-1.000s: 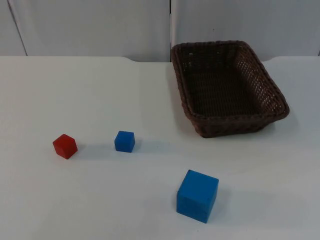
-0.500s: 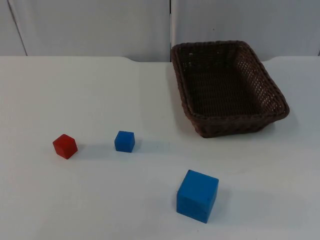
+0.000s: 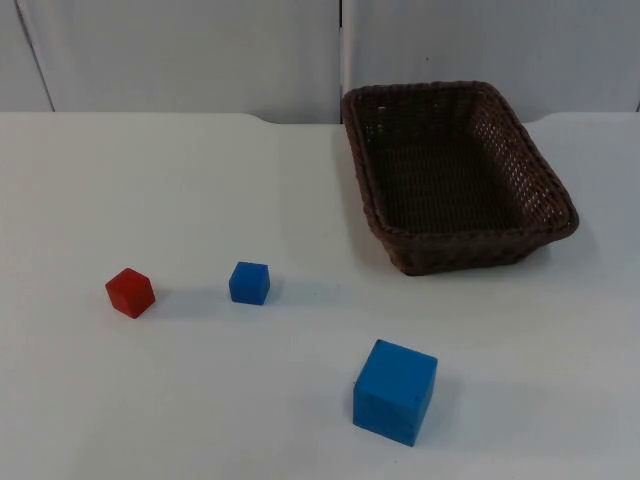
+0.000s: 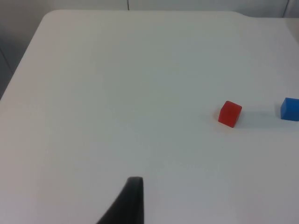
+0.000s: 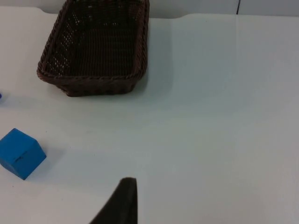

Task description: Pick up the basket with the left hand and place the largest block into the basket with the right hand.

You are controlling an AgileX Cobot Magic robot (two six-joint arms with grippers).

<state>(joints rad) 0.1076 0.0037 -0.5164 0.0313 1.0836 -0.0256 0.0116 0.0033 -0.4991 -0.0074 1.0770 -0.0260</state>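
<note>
On white table (image 3: 150,180), basket (image 3: 455,175), three blocks

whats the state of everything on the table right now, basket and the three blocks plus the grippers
basket: upright on the table, nothing inside, not held
large blue block: resting on the table, apart from the basket
small blue block: resting on the table, untouched
red block: resting on the table beside the small blue one, not touching it
left gripper: above bare table, holding nothing
right gripper: above bare table, holding nothing
</note>
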